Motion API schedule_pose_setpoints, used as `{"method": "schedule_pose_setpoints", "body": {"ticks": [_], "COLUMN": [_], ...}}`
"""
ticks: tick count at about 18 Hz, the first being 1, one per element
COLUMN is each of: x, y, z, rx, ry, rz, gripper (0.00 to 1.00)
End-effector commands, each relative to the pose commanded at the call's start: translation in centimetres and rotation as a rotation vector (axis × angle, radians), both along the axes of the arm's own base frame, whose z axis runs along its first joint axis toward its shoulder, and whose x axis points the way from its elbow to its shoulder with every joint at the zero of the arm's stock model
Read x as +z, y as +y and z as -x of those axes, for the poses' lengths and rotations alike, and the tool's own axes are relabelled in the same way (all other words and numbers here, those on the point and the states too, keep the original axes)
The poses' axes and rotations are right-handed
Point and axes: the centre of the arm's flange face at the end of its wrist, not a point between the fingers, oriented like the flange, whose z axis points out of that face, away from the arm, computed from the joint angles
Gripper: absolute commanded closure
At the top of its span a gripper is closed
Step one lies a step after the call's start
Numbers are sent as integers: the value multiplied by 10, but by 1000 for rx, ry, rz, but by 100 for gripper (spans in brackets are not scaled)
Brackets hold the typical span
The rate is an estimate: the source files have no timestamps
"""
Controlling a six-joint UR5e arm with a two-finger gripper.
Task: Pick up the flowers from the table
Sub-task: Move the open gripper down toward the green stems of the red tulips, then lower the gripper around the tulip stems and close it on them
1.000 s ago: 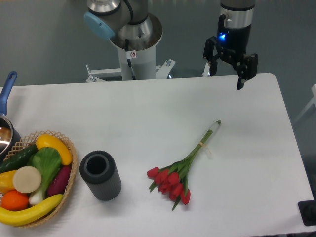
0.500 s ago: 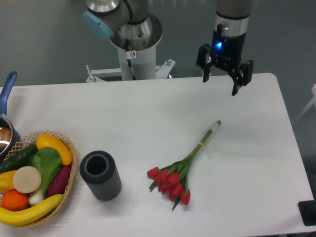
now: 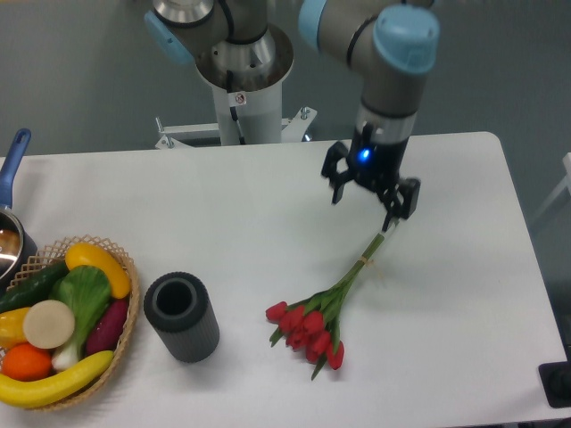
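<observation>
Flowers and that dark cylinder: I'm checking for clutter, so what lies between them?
Only bare table between the flowers and the dark cylinder, in the camera view.

No legible text, brand, number or sign appears in the view. A small white sticker with a red mark (image 3: pixel 239 98) is fixed to the front of the arm's base column (image 3: pixel 239 111), just above the table (image 3: pixel 223 205) far edge; its content is too small to read.
</observation>
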Motion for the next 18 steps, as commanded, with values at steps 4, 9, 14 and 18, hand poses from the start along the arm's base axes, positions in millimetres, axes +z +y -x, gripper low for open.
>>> {"method": "schedule_pose_setpoints", "body": {"ticks": [4,9,14,18], "x": [-39,-87,-107,-118], "y": [6,10,19,19], "z": [12,18,27,32], "rx": [0,0,-6,-5], "ry": [-54,-92,-100,-86], "rz": [33,72,81,118], "gripper": [0,0,0,0]}}
